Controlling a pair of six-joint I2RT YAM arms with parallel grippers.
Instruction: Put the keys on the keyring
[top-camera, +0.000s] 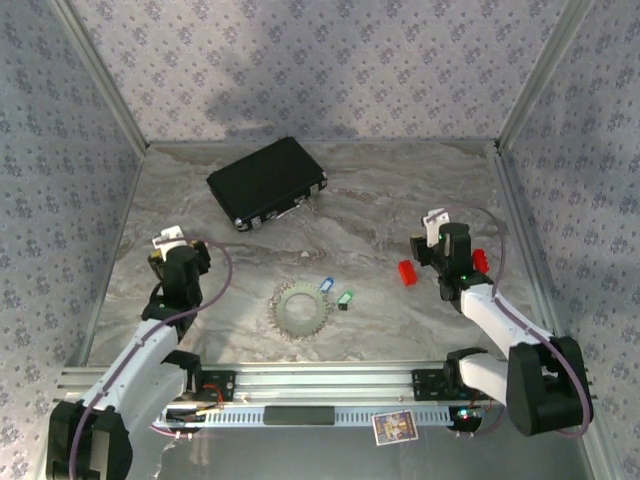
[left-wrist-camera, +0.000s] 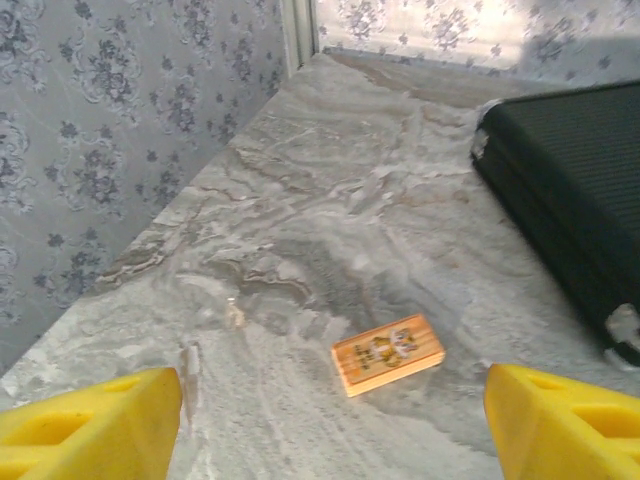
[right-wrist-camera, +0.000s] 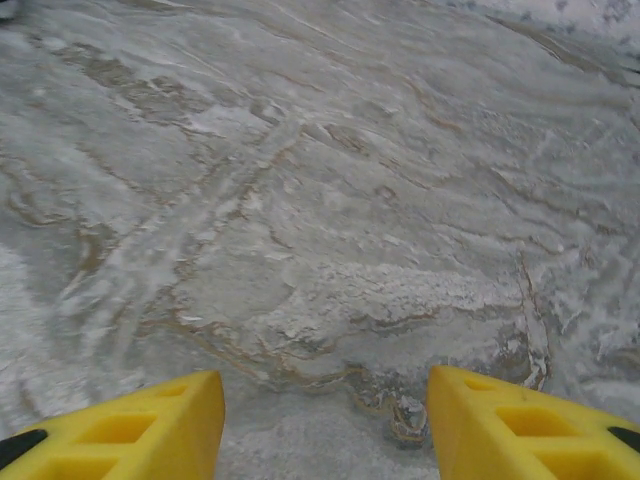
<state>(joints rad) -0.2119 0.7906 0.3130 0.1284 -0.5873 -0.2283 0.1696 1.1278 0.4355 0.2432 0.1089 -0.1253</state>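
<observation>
The keyring (top-camera: 299, 309), a flat grey toothed ring, lies on the marble table near the front centre. Just right of it lie the two keys, the blue-tagged key (top-camera: 325, 285) and the green-tagged key (top-camera: 345, 300), both loose on the table beside the ring. My left gripper (top-camera: 176, 260) sits well left of the ring; its yellow fingers (left-wrist-camera: 90, 420) are spread wide, so the left gripper (left-wrist-camera: 332, 410) is open and holds nothing. My right gripper (top-camera: 443, 266) sits right of the keys. In its wrist view the right gripper (right-wrist-camera: 325, 405) is open over bare marble.
A black rectangular case (top-camera: 267, 182) lies at the back centre, and the same case (left-wrist-camera: 565, 190) is at the right in the left wrist view. A small wooden block (left-wrist-camera: 388, 354) with a printed picture lies ahead of the left fingers. Patterned walls (top-camera: 60, 200) enclose the table.
</observation>
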